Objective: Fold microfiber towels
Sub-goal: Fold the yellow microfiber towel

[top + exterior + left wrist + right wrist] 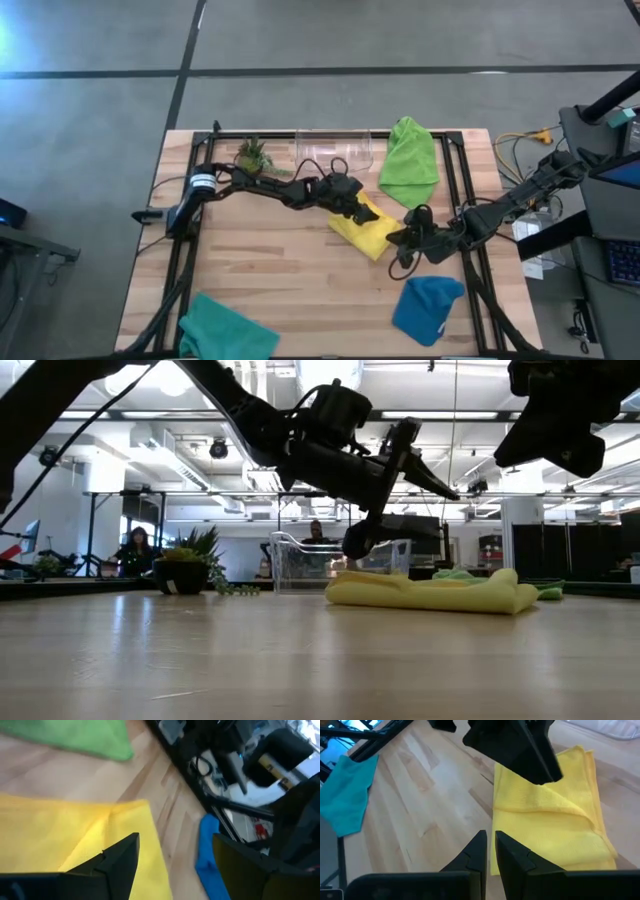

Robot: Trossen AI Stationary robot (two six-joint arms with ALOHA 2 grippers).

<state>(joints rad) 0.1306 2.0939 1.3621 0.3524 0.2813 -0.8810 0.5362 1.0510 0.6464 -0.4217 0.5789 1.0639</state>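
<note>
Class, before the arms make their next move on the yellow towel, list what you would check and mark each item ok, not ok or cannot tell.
1. Yellow towel lies folded on the table: ok.
2. Left end effector open, holding nothing: ok.
3. Right end effector shut, empty, at the towel's edge: ok.
4. Fold edges aligned: cannot tell.
5. Lime green towel, blue towel and teal towel folded: not ok.

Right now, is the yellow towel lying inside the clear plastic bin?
No, the yellow towel lies folded on the wooden table in the high view, while the clear plastic bin stands apart at the table's far edge.
</note>
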